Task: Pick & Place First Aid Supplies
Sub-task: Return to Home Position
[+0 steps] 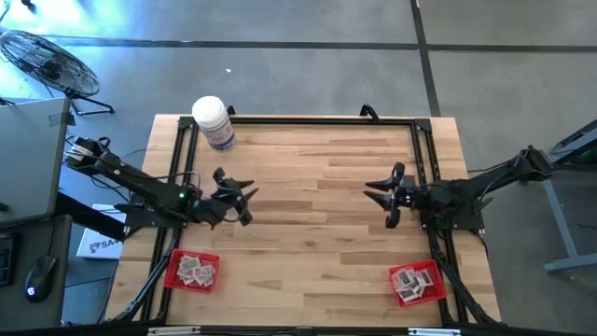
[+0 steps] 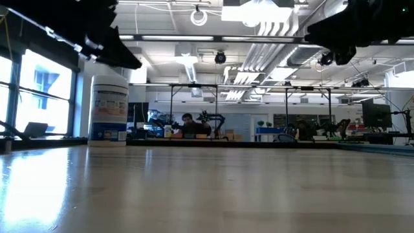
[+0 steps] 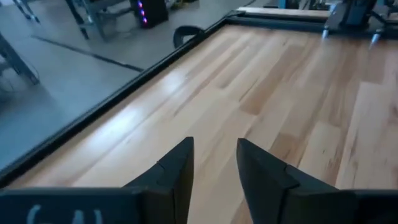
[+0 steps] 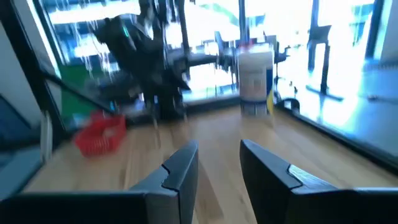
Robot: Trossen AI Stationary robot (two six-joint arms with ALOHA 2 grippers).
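Several small white first aid packets [image 1: 194,270] lie in a red tray [image 1: 171,273] at the table's near left. More packets [image 1: 410,283] lie in a second red tray [image 1: 435,279] at the near right. My left gripper [image 1: 239,196] hovers above the table's left half, open, with nothing between its fingers [image 3: 180,168]. My right gripper [image 1: 382,198] hovers above the right half, also open and holding nothing [image 4: 217,168]. Both stand well clear of the trays.
A large white bottle [image 1: 213,122] with a white cap stands at the table's far left, also seen in the low view as the bottle [image 2: 108,109]. A black frame [image 1: 308,119] runs along the table's edges. Bare wood lies between the two grippers.
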